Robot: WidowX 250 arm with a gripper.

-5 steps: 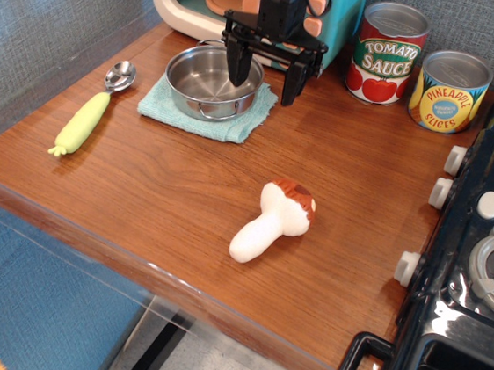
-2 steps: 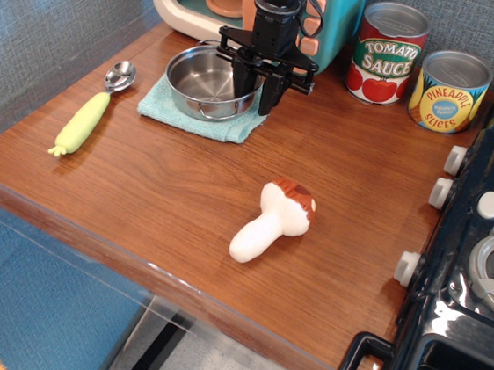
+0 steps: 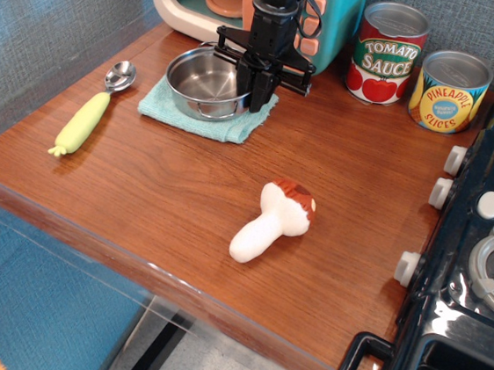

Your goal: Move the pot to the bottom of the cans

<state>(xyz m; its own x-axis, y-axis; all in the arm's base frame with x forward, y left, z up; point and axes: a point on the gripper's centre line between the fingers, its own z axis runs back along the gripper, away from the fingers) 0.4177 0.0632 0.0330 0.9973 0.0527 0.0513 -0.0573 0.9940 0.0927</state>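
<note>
Pot sits on a teal cloth at the counter's back left, its right rim pinched by the narrow tool; cans stand well right.

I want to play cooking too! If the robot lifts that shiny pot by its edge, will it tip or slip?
Probably a little. The pot looks thin and light, but the gripper pinches only its right rim, so it may tilt. Shiny metal can slip, and the cloth underneath could shift.
</note>
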